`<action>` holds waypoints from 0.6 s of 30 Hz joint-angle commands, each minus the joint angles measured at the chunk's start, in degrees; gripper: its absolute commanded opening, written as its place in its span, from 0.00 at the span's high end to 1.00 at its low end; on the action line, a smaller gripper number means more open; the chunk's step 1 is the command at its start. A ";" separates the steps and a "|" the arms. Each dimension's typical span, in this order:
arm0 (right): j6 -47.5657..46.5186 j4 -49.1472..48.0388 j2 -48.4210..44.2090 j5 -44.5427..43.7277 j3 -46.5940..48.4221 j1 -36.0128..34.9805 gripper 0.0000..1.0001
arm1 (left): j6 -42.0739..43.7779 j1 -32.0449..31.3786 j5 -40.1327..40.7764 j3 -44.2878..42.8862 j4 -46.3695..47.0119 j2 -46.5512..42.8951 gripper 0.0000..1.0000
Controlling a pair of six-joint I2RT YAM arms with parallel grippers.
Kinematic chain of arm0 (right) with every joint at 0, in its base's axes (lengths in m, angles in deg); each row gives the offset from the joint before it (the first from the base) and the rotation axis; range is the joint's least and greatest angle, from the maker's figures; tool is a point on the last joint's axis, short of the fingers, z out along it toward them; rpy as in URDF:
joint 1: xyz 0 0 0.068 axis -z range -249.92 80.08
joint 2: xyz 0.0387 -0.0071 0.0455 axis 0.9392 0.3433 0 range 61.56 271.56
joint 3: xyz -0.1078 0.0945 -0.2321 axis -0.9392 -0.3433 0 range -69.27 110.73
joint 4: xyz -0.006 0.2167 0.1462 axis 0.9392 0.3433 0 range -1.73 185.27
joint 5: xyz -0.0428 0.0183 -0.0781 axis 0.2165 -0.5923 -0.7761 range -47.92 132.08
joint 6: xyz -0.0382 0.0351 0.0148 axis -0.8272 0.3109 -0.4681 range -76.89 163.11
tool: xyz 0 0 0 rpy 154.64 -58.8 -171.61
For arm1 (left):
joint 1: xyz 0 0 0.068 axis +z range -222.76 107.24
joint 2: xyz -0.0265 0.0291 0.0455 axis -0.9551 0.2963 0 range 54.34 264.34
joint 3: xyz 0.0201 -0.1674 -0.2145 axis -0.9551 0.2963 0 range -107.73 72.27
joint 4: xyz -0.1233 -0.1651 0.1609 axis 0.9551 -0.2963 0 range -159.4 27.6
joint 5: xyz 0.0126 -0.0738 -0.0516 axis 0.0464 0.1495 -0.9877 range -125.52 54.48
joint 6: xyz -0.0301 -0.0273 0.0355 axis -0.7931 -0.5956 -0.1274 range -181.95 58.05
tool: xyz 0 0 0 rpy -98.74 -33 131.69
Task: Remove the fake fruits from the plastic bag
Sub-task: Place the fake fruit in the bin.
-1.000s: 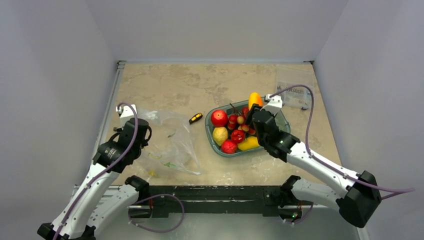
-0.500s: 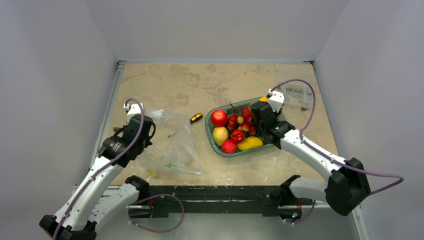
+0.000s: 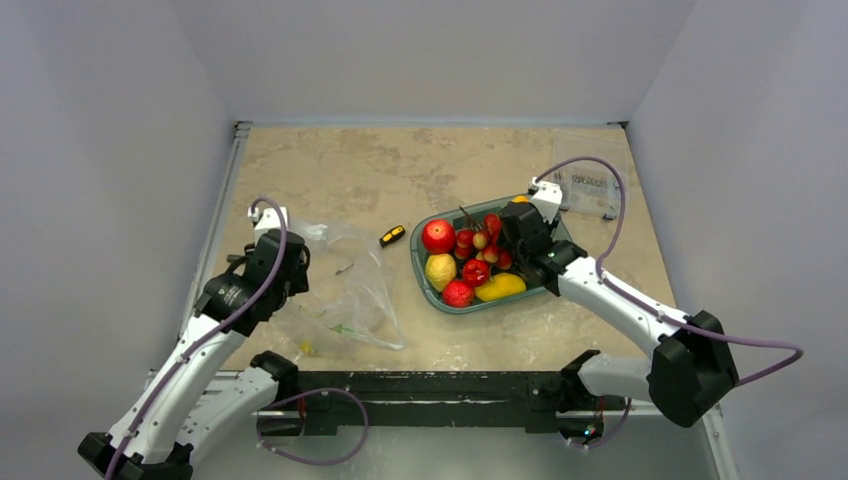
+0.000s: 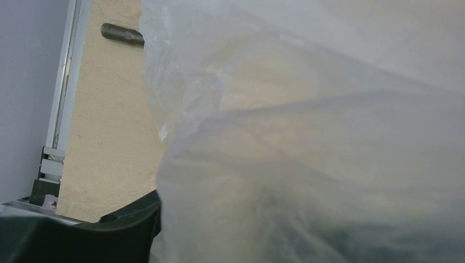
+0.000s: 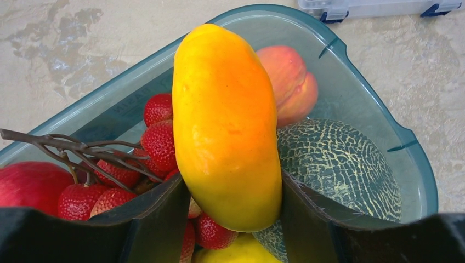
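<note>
The clear plastic bag (image 3: 340,290) lies crumpled on the table at the left, and its film (image 4: 307,137) fills the left wrist view. My left gripper (image 3: 290,262) is at the bag's left edge. The film hides its jaws, and only one dark finger (image 4: 109,230) shows. My right gripper (image 5: 234,186) hangs over the teal tub (image 3: 425,275) with both fingers against an orange-yellow mango (image 5: 225,120). The mango's lower end rests on the fruit below. A red apple (image 3: 438,236) and a bunch of red berries (image 3: 478,250) lie in the tub.
The tub (image 5: 351,60) also holds a netted green melon (image 5: 340,164), a peach (image 5: 290,82), a lemon (image 3: 440,270) and a yellow fruit (image 3: 500,287). A clear compartment box (image 3: 590,185) stands at the back right. A small yellow-and-black object (image 3: 391,236) lies between bag and tub.
My right gripper has lowered the mango into the far end of the tub. The left arm has shifted slightly away from its base, at the bag's edge.
</note>
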 commanded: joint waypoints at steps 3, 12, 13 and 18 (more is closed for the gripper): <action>-1.61 -0.97 -0.88 0.95 2.46 0.29 0.28 | 0.41 -0.20 -0.06 -2.24 1.05 -1.97 0.45; -3.16 0.58 -4.07 3.38 3.46 0.32 0.14 | 0.58 -0.21 -0.67 -1.71 2.26 -6.32 0.34; -3.57 0.98 -4.82 3.78 3.63 0.31 0.13 | 0.59 -0.22 -0.75 -1.64 2.39 -7.00 0.33; -6.50 2.13 -9.64 6.72 4.46 0.36 0.09 | 1.04 -0.20 -1.27 -1.28 3.35 -10.89 0.32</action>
